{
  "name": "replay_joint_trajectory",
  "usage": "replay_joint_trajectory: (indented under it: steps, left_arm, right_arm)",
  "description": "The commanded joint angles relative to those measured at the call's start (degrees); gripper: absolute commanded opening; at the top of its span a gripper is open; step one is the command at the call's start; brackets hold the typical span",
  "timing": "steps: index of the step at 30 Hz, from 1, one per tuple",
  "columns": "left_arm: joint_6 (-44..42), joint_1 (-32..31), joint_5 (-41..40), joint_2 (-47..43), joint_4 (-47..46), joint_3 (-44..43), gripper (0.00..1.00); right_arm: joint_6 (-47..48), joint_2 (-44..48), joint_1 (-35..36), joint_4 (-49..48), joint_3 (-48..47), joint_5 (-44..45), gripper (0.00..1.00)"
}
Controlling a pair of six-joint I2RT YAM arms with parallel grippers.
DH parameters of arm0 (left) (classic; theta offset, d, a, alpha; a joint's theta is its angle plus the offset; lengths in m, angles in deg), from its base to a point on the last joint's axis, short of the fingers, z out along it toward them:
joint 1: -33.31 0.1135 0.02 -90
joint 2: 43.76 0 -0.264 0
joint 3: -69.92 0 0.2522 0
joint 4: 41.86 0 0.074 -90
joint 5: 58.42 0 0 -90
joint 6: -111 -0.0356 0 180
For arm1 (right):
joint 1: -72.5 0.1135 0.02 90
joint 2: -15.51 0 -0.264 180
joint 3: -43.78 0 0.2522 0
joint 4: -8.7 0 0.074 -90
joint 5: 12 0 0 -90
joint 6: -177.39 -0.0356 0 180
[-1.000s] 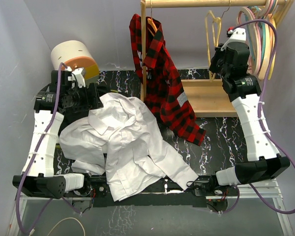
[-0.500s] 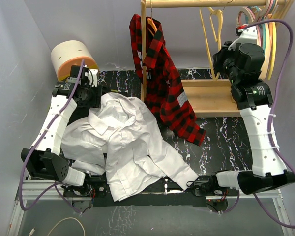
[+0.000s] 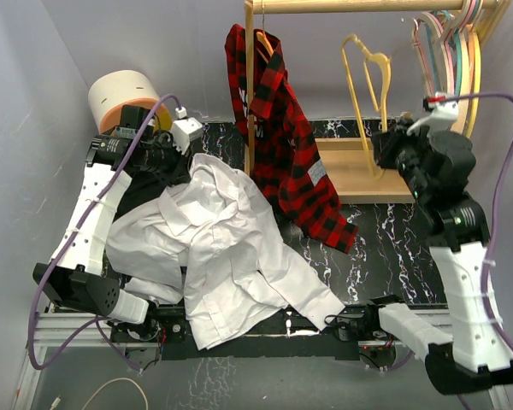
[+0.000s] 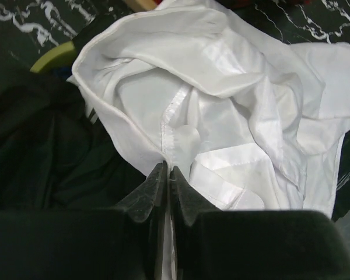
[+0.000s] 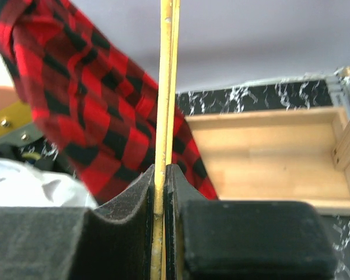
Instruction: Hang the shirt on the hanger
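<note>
Left fingers [image 4: 151, 193] on shirt [image 4: 239, 111], right fingers [image 5: 141, 195] on hanger [image 5: 166, 87], pinched parts hidden.

A robotics lab cell: plain grey walls [image 3: 26, 68], black marbled table [image 3: 393, 232], wooden clothes rack [image 3: 325, 6] behind the right gripper [image 3: 386, 155].

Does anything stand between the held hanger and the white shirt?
Yes. The plaid shirt hangs between the hanger, held in the right hand, and the shirt, pinched by the left hand. The rack post stands there too.
</note>
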Motion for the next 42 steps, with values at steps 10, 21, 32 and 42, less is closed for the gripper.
replay_joint_trajectory:
  steps: [10,21,32,42]
  left_arm:
    - [-17.7,-9.8,-14.1,0.0,-13.4,0.1,0.00]
    - [-7.4,-10.9,-25.5,7.8,-17.4,-8.6,0.91]
    - [27.4,-11.7,-37.7,2.4,2.9,-25.2,0.97]
    - [40.1,-6.9,-29.1,0.3,3.4,-16.1,0.97]
  right_arm:
    - [-4.7,29.3,0.6,10.8,7.4,-12.5,0.08]
    - [-7.3,32.0,0.6,13.8,16.3,-36.7,0.08]
    - [-3.3,28.4,0.6,5.0,25.7,-45.2,0.08]
    - [-6.6,28.2,0.6,-3.6,31.8,-41.5,0.08]
